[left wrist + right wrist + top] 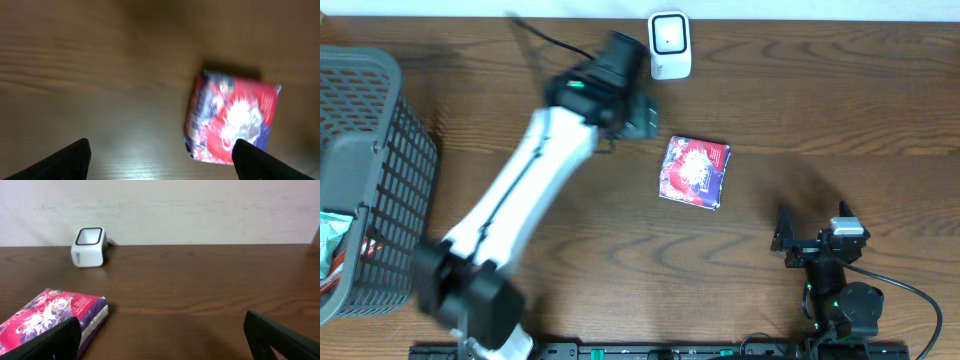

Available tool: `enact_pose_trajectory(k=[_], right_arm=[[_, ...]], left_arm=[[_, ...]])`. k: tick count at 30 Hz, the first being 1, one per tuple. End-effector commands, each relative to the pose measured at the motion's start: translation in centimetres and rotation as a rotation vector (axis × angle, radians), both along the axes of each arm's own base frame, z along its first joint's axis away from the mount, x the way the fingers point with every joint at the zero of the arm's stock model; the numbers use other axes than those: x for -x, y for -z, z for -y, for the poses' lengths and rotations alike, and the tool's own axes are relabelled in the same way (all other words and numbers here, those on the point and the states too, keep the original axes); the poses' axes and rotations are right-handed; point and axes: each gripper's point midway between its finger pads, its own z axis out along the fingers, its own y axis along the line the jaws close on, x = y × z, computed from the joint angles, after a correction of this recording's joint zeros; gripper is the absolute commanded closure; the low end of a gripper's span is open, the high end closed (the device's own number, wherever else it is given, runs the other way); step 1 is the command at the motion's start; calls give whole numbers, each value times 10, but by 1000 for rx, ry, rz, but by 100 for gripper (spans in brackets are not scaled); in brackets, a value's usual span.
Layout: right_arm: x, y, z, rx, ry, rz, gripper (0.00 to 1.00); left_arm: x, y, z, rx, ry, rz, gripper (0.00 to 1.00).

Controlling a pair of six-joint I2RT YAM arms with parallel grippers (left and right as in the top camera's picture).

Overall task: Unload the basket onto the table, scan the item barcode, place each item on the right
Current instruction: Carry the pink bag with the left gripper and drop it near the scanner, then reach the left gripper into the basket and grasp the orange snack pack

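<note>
The item (695, 172) is a flat red and purple packet lying on the wooden table, near the middle. My left gripper (645, 115) hovers just up and left of it, open and holding nothing. In the left wrist view the item (230, 120) lies blurred below, and the gripper (160, 162) spans bare wood, with its right fingertip (257, 162) over the packet's corner. No barcode shows. The white scanner (670, 45) stands at the table's far edge. My right gripper (813, 232) rests open near the front right. From there I see the item (55, 317) and the scanner (90, 241).
A grey mesh basket (375, 160) stands at the left edge with some packaged goods inside. A cable runs from the left arm toward the back. A pale wall (200, 210) rises behind the table's far edge.
</note>
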Motion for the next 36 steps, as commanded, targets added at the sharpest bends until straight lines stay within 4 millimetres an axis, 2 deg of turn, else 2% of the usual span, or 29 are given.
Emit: enact_pose_trajectory(k=[1, 4, 6, 8, 10, 13, 15, 17, 18, 20, 24, 28, 33, 36], right_arm=[[0, 1, 2, -11, 12, -2, 1], [0, 1, 2, -11, 12, -1, 1], [0, 1, 2, -11, 12, -2, 1], [0, 1, 2, -11, 12, -1, 1], [0, 1, 2, -11, 12, -1, 1], [0, 1, 2, -11, 12, -1, 1], [0, 1, 2, -11, 12, -1, 1], [0, 1, 2, -11, 12, -1, 1], [0, 1, 2, -11, 12, -1, 1], [0, 1, 2, -11, 12, -2, 1], [0, 1, 2, -11, 12, -2, 1], [0, 1, 2, -11, 12, -1, 1], [0, 1, 2, -11, 12, -1, 1], [0, 1, 2, -11, 12, -2, 1]], left_arm=[[-8, -97, -52, 73, -118, 234, 10], [-4, -177, -118, 104, -251, 469, 10], [7, -220, -167, 102, -372, 611, 10], [28, -254, -222, 63, -520, 733, 10], [55, -273, -279, -19, -695, 804, 11], [96, -277, -353, -165, -951, 818, 10], [119, -267, -395, -243, -1098, 776, 10], [133, -250, -426, -264, -1217, 724, 9], [139, -236, -441, -239, -1298, 694, 2], [147, -204, -463, -181, -1440, 615, 0], [158, -129, -497, -153, -1616, 378, 2], [162, -70, -524, -207, -1674, 173, 2], [147, -14, -547, -280, -1560, 6, 2], [152, 13, -559, -355, -1566, -82, 2]])
